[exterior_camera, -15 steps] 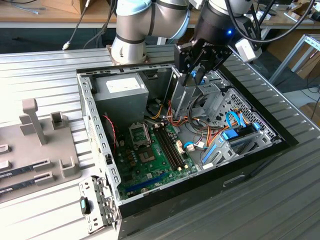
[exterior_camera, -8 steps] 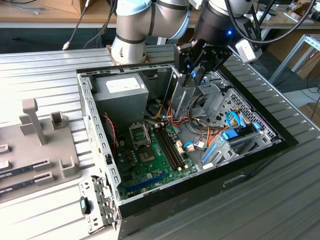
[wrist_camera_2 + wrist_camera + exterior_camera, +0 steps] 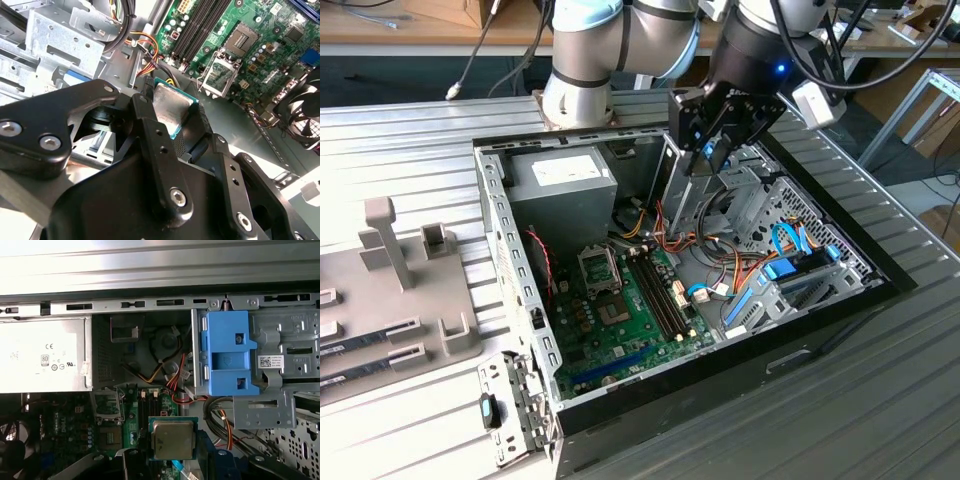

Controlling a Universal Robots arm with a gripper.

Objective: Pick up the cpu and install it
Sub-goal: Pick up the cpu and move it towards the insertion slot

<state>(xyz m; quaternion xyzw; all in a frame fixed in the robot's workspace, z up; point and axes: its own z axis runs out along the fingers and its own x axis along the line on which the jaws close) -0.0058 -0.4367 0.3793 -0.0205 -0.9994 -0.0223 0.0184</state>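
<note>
- Black fingers [image 3: 150,131] of the gripper [image 3: 712,150] are clenched on the cpu [image 3: 172,106]. They pinch it by two opposite edges. Its dull silver top shows in both wrist views, with a thin green rim around it.
- Held this way, the cpu hangs in the air over the open case [image 3: 510,290], in the upper middle of the exterior view. It touches nothing but the gripper.
- Under the gripper lie a bundle of orange and yellow cables [image 3: 705,240] and the grey drive cage [image 3: 790,215], not the board.
- Farther down, the green board [image 3: 630,330] lies flat on the case floor, with the long memory slots [image 3: 660,290] running across it.
- On that board is the socket [image 3: 601,272], with its silver frame raised. As far as the wrist views show, its bed is bare. It is well apart from the cpu, toward the exterior view's left and lower.
- By my reading the pick-up is done and the install is not. The chip is lifted and inside the case outline, but not over the socket, not seated, and the frame is not closed.
- Farthest back is the wooden desk, behind the ribbed metal tabletop [image 3: 410,130].
</note>
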